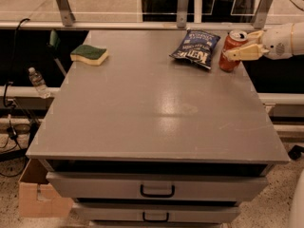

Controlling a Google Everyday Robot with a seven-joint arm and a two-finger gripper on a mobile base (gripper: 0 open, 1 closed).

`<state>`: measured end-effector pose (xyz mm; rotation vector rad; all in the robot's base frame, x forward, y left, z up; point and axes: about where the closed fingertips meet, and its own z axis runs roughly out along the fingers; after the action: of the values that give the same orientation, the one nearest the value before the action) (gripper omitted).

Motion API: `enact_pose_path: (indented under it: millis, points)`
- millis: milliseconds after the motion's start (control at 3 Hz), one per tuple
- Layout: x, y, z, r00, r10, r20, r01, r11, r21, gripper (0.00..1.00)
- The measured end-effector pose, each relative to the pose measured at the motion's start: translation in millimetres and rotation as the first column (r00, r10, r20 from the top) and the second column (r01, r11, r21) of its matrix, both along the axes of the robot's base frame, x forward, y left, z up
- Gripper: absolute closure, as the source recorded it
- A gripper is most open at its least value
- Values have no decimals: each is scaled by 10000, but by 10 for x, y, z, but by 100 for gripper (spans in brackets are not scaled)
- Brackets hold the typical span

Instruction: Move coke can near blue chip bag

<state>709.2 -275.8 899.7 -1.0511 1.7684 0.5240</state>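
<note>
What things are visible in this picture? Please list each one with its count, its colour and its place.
coke can: one, red, upright at the table's far right corner, just right of the chip bag
blue chip bag: one, dark blue, far side of the table, right of centre
sponge: one, green and yellow, far left of the table
table: one, grey, centre of view
drawers: two, grey with dark handles, under the tabletop
water bottle: one, clear, left of the table
cardboard box: one, brown, on the floor, lower left
gripper: one, cream, reaching in from the right, opening around the coke can
</note>
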Motion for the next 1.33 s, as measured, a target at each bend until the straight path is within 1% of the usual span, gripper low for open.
enact_pose_path:
  millis: [333, 667, 1000, 1333]
  points:
    - [36, 34, -79, 9997, -6, -225, 8, 10000, 89, 61]
    - [63, 101, -156, 9990, 109, -437, -101, 9997, 200, 37]
    - [63, 102, -149, 9990, 111, -439, -102, 9997, 202, 13]
    - [51, 132, -180, 9984, 176, -531, -152, 9989, 442, 0]
